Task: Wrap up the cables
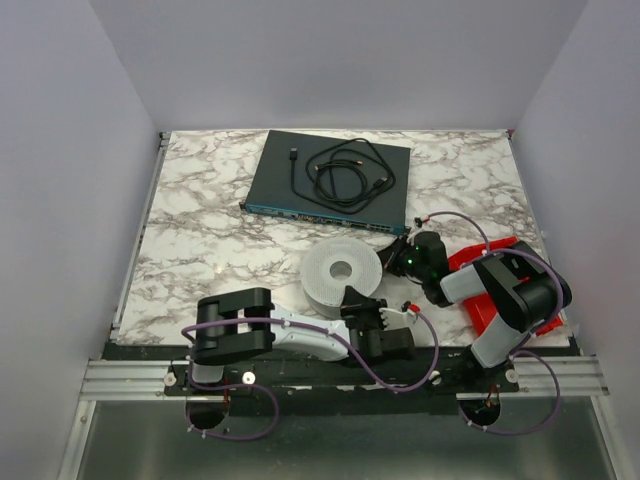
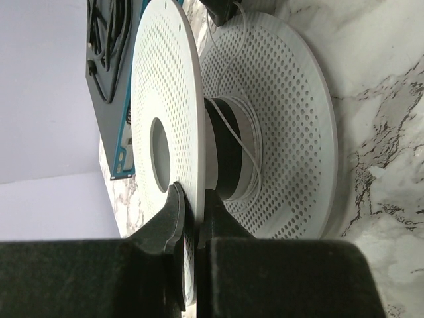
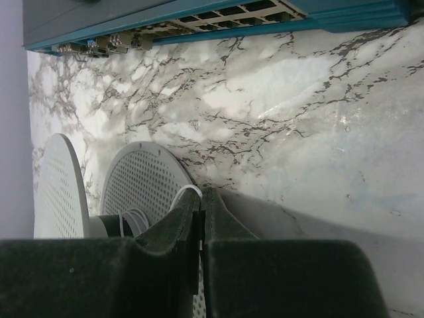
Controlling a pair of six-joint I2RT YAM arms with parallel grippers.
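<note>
A white perforated spool (image 1: 342, 272) lies flat on the marble table in front of the arms. My left gripper (image 1: 366, 312) is shut on the rim of its upper flange (image 2: 165, 99), one finger on each face; the gripper also shows in the left wrist view (image 2: 193, 199). The thin white wire (image 2: 238, 142) has a few turns around the dark hub and runs off toward the right gripper. My right gripper (image 1: 396, 258) is at the spool's right side. In the right wrist view it (image 3: 201, 195) is shut on the white wire (image 3: 187, 193), which loops out at the fingertips beside the spool (image 3: 142, 179).
A dark teal flat box (image 1: 290, 185) lies at the back of the table with a black coiled cable (image 1: 345, 172) on top. A red object (image 1: 478, 262) sits under the right arm. The table's near edge has a metal rail (image 1: 130, 378).
</note>
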